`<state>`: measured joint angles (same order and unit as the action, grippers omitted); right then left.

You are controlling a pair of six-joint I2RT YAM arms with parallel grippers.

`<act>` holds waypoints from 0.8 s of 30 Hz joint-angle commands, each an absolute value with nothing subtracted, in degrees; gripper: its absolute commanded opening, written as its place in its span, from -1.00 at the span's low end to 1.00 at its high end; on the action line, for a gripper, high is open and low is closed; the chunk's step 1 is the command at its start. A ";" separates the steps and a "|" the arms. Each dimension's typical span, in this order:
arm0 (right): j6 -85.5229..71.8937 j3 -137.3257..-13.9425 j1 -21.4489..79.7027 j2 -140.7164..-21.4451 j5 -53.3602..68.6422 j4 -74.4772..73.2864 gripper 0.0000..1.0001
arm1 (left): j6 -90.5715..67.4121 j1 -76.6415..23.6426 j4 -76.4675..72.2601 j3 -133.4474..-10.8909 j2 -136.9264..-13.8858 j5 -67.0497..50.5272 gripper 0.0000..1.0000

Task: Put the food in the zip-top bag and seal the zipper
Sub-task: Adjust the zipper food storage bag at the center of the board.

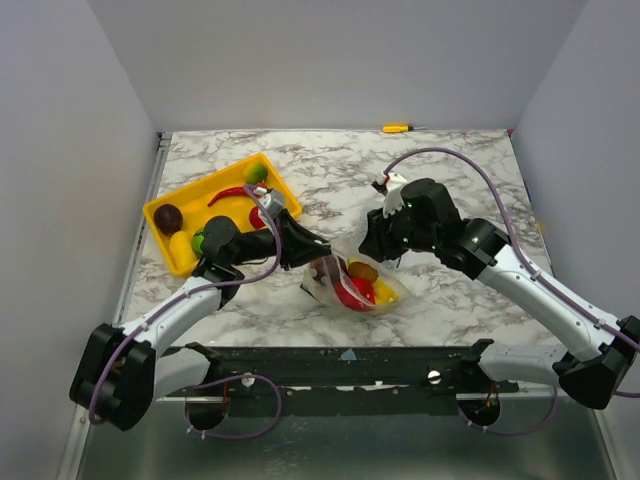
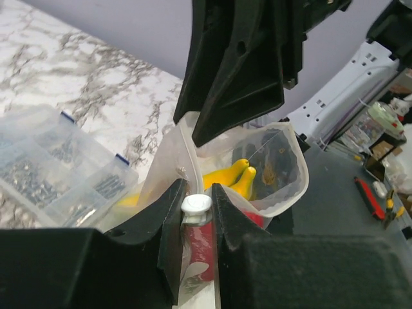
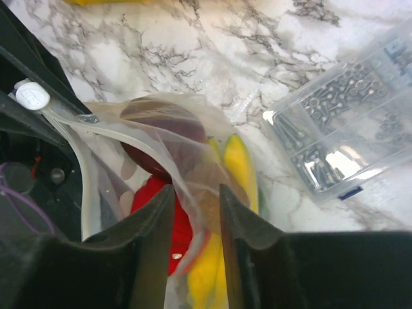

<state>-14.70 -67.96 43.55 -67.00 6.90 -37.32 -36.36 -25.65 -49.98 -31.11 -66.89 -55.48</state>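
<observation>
The zip-top bag (image 1: 352, 283) lies in the middle of the table with food inside: a red piece (image 3: 151, 199), a yellow piece (image 3: 239, 161) and a dark purple piece (image 3: 166, 132). My left gripper (image 2: 196, 206) is shut on the white slider (image 3: 32, 96) of the zipper at the bag's left end. My right gripper (image 3: 196, 193) stands at the bag's right side, its jaws a little apart, with the thin rim film running loose between them. More food lies in the yellow tray (image 1: 160, 210): a dark purple piece (image 1: 168, 216), a red chili (image 1: 228, 195) and a green piece (image 1: 256, 172).
A clear compartment box of small metal parts (image 3: 347, 125) sits on the marble beside the bag, also seen in the left wrist view (image 2: 55, 167). A small orange tool (image 1: 397, 128) lies at the table's far edge. Grey walls enclose the left and right sides.
</observation>
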 commanded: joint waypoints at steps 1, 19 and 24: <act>-10.97 -72.31 43.77 -68.60 6.02 -40.00 -0.10 | -34.35 -26.10 -26.07 -32.55 -61.61 -45.57 -1.00; -7.16 -77.11 61.10 -71.75 0.18 -39.01 0.46 | -44.68 -27.21 -13.72 -34.84 -54.97 -36.61 -1.00; -7.18 -75.15 61.33 -74.15 -5.89 -40.58 0.27 | -46.25 -27.48 -14.27 -35.48 -56.13 -37.70 -1.00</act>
